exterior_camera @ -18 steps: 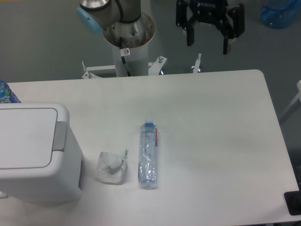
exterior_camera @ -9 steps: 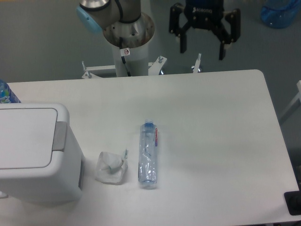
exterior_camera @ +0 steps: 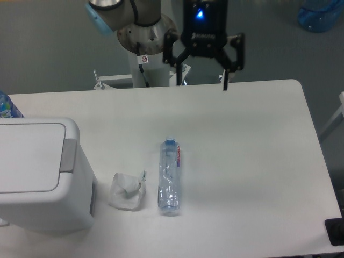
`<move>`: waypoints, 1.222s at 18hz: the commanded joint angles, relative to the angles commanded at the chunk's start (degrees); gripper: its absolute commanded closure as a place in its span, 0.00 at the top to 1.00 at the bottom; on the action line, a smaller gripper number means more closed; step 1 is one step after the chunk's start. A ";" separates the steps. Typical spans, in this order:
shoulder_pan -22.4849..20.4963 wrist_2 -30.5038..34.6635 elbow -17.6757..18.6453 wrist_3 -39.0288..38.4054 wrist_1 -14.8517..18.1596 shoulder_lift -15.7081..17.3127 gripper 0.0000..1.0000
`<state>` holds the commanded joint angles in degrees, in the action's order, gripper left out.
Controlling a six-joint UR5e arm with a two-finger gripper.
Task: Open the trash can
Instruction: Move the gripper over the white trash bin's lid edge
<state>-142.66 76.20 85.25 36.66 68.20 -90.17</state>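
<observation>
The trash can [exterior_camera: 37,177] is a large white boxy bin at the table's left front. Its flat white lid [exterior_camera: 27,157] is down, and the grey push tab [exterior_camera: 67,155] sits on its right rim. My gripper [exterior_camera: 202,81] hangs over the table's far edge near the middle, far to the upper right of the bin. Its two black fingers are spread wide and hold nothing.
A clear plastic bottle [exterior_camera: 169,176] lies lengthwise at mid-table. A crumpled white paper wad [exterior_camera: 127,191] lies between it and the bin. A blue bottle top [exterior_camera: 6,106] peeks out behind the bin. The robot's base [exterior_camera: 142,37] stands behind the table.
My gripper has moved left and down, from above the far right of the table's back edge to the back edge near the middle. It stays open. Nothing on the table has moved.
</observation>
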 joint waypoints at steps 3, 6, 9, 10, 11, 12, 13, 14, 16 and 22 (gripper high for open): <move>2.46 0.00 0.00 -3.87 -1.84 -1.23 1.00; 5.98 0.00 0.00 -9.66 -5.53 -3.60 1.00; 8.96 0.09 -0.61 -14.50 -8.52 -5.89 1.00; 9.58 0.00 -0.62 -15.82 -8.61 -6.33 1.00; 10.11 0.00 -0.62 -16.70 -8.96 -6.59 1.00; 10.73 0.00 -0.62 -17.32 -9.14 -6.94 1.00; 11.34 0.00 -0.62 -17.85 -9.32 -7.03 1.00; 11.87 0.00 -0.62 -18.47 -9.41 -7.30 1.00; 12.75 0.00 -0.53 -19.87 -10.36 -8.17 1.00; 15.39 0.00 -0.09 -22.69 -12.39 -9.32 1.00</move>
<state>-127.27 76.20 85.17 13.97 55.81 -99.49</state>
